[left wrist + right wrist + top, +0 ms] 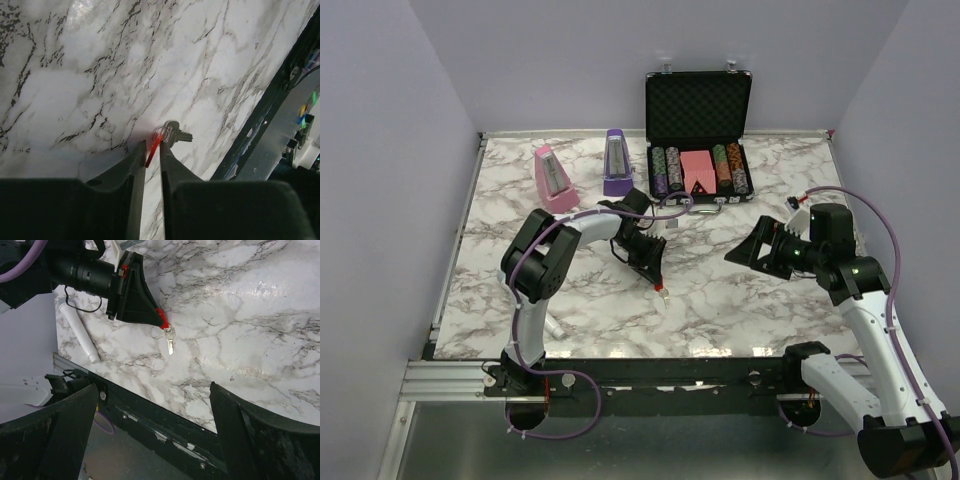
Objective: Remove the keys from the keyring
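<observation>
My left gripper (658, 278) is shut on the red keyring tag (152, 150), which sticks out between its fingertips (138, 152). A thin metal ring and a silvery key (173, 134) hang from the tag's far end, low over the marble table (75, 75). In the right wrist view the red keyring (160, 319) shows at the left gripper's tip with the key (170, 342) dangling below it. In the top view the keyring (662, 290) is a small red spot. My right gripper (745, 248) is open and empty, held above the table to the right of the keyring.
An open black case (698, 130) with poker chips and a pink card block stands at the back. A pink metronome (553, 178) and a purple one (617, 162) stand at the back left. A white tube (80, 334) lies near the front edge.
</observation>
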`<state>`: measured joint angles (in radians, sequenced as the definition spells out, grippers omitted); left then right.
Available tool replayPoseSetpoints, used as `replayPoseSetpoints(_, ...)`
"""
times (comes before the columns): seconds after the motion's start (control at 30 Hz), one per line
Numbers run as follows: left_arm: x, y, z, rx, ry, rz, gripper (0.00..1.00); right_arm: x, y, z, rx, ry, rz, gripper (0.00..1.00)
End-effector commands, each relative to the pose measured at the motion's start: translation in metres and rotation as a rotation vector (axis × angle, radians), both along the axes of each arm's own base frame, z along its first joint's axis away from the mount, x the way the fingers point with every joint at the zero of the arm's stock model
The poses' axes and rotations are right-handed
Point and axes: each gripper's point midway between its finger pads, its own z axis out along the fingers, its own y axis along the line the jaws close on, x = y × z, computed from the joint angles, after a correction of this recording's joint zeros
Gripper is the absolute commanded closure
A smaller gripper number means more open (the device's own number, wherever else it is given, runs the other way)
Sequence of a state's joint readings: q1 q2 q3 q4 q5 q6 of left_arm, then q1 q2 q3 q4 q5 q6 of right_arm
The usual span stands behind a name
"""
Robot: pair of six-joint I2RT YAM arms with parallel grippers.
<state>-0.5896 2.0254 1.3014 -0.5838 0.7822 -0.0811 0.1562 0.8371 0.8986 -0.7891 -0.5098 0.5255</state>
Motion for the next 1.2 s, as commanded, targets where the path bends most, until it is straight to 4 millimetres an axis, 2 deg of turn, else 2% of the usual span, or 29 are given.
replayPoseSetpoints(0.0,-0.001,0.001,-0.01,0.022,0.0,-0.003,0.8,-0.006,0.004,0.002,0.005,0.009,0.04,0.0)
replayPoseSetpoints(0.13,-0.001,-0.002,-0.004,0.009,0.0,-0.002,0.99,-0.006,0.004,0.003,0.007,0.004,0.047,0.0)
replayPoseSetpoints(0.33,0.0,-0.004,0.026,-0.018,-0.038,0.014,1.0,-0.001,0.007,0.008,0.031,-0.019,0.041,0.0)
replayPoseSetpoints(0.5,0.003,-0.01,0.063,-0.044,-0.049,0.059,1.0,0.012,0.016,0.024,0.1,-0.046,0.032,0.0)
replayPoseSetpoints(0.7,0.003,-0.016,0.11,-0.081,-0.028,0.142,1.0,0.033,0.034,0.063,0.246,-0.125,0.053,0.0)
replayPoseSetpoints(0.83,0.002,-0.02,0.15,-0.13,-0.045,0.18,1.0,0.043,0.044,0.09,0.347,-0.191,0.073,0.0)
replayPoseSetpoints(1.03,0.0,-0.018,0.219,-0.188,-0.111,0.205,1.0,0.049,0.058,0.139,0.535,-0.313,0.147,0.0)
replayPoseSetpoints(1.17,-0.005,-0.015,0.27,-0.251,-0.185,0.193,1.0,0.045,0.067,0.173,0.667,-0.374,0.231,0.0)
